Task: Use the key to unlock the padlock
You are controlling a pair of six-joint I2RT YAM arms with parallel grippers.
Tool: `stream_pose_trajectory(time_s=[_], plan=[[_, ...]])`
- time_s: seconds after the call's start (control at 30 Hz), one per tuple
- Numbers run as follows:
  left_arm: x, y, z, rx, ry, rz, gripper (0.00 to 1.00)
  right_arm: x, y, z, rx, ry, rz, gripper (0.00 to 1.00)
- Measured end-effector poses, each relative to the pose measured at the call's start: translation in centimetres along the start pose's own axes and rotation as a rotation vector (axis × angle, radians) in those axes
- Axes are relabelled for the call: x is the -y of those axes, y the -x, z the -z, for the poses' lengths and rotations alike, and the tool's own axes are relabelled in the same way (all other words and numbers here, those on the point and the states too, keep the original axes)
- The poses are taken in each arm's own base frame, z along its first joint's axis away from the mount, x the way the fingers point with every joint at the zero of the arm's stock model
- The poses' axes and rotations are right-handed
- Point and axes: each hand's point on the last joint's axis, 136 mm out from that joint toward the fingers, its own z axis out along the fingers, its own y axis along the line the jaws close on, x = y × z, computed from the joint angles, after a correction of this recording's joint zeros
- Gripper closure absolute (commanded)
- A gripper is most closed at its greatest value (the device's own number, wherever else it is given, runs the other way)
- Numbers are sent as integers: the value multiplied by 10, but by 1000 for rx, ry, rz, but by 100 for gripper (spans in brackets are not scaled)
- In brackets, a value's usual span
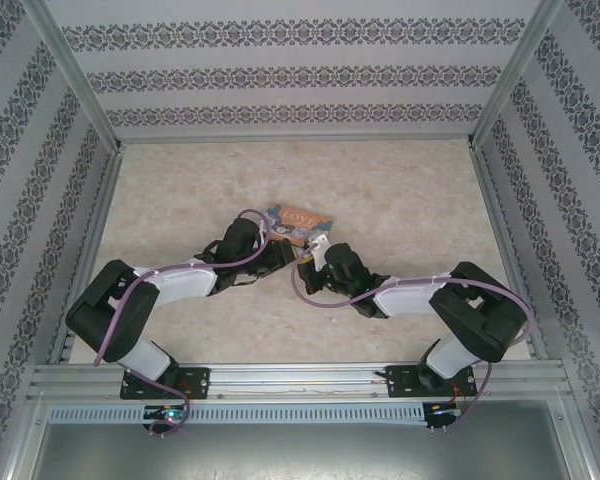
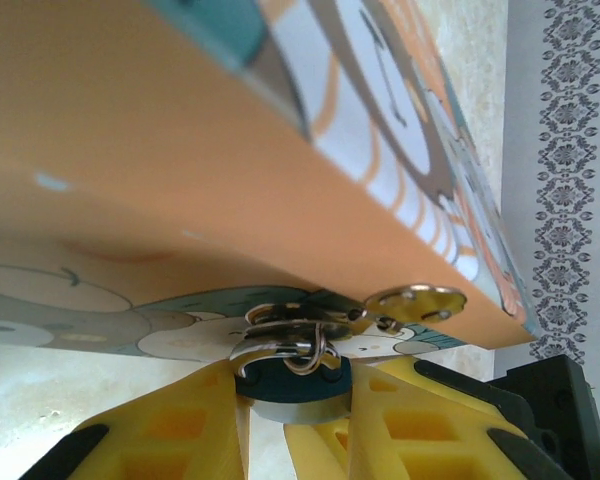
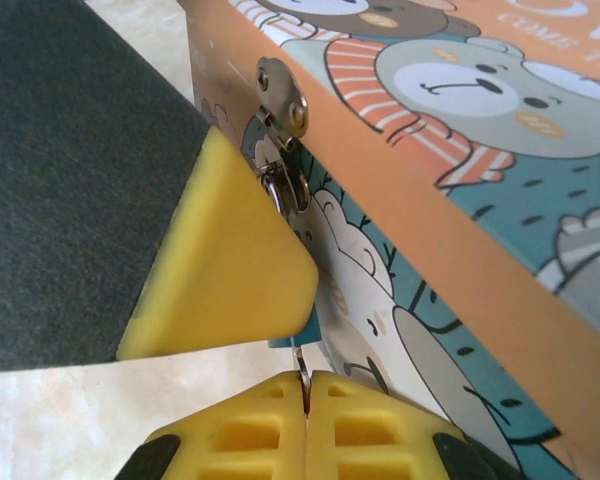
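Yellow-padded, the left gripper clamps the small blue padlock by its body, one finger on each side. Padlock location: at the hasp on the front wall of the orange-and-teal tin, with the shackle threaded through the hasp loop. Right gripper: fingers pressed together, pinching a thin metal key that points up at the padlock's underside. Contact there cannot be confirmed. The tin rests mid-table, with both arms meeting at its near side.
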Motion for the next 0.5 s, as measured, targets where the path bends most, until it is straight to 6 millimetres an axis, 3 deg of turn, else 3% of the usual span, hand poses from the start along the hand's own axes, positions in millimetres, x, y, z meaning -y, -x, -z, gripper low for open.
stream_pose_trajectory(time_s=[0.5], plan=[[-20,-7,-21,-33,17,36,74,11,-27,-11,4,-28,-93,100]])
